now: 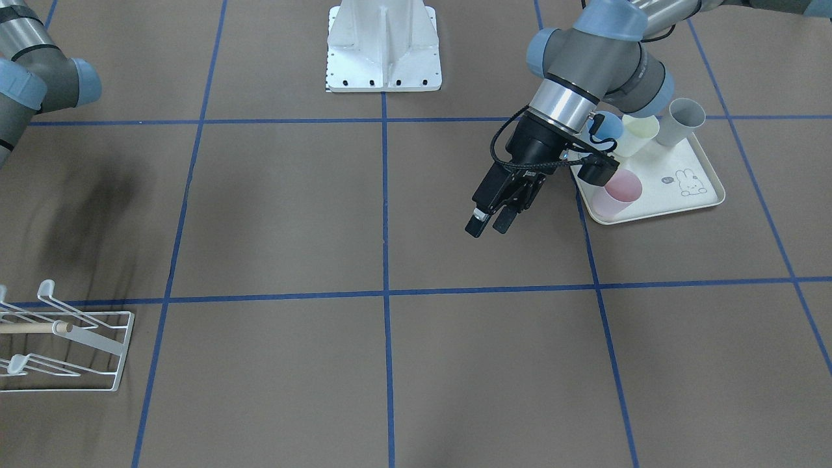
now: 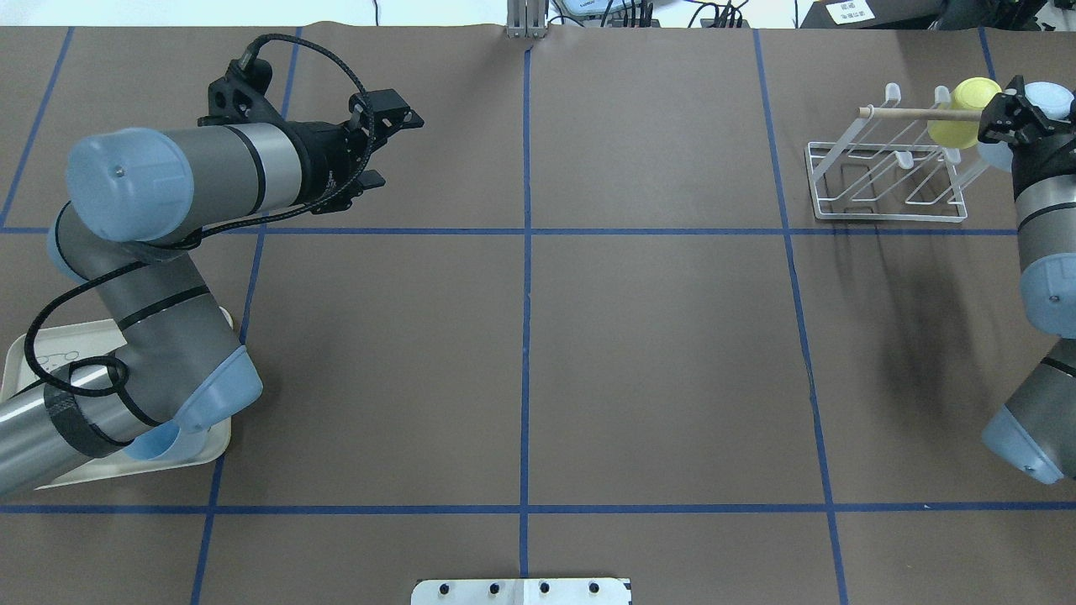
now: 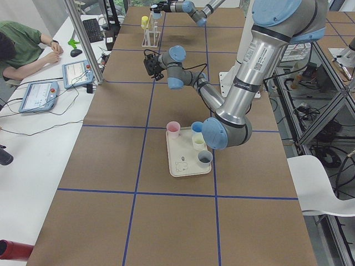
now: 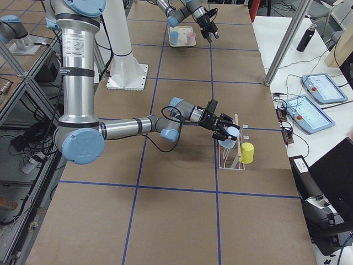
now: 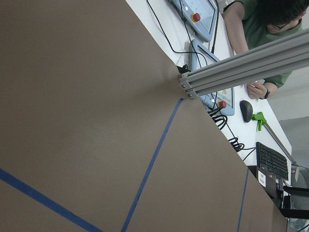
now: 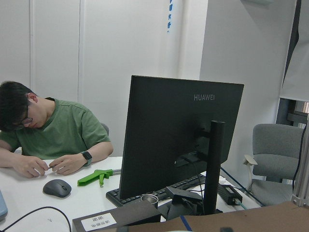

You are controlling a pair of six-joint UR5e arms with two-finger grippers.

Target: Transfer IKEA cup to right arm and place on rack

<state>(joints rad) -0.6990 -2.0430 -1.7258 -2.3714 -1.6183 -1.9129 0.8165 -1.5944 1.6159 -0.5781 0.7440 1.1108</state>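
Observation:
My right gripper (image 2: 1013, 113) is at the far right end of the white wire rack (image 2: 883, 210) and appears shut on a light blue cup (image 2: 1051, 94). The exterior right view shows that gripper (image 4: 229, 132) holding the cup (image 4: 233, 132) over the rack's prongs, beside the wooden dowel (image 2: 908, 112). A yellow cup (image 2: 967, 105) hangs on the rack. My left gripper (image 1: 486, 226) is open and empty, above bare table left of the tray in the front-facing view. It also shows in the overhead view (image 2: 397, 151).
The cream rabbit-print tray (image 1: 656, 211) holds a pink cup (image 1: 621, 188), a blue cup (image 1: 608, 125), a pale yellow cup (image 1: 640, 133) and a grey cup (image 1: 682, 120). A white base plate (image 1: 383, 65) stands at mid-table. An operator (image 3: 22, 44) sits at the side desk.

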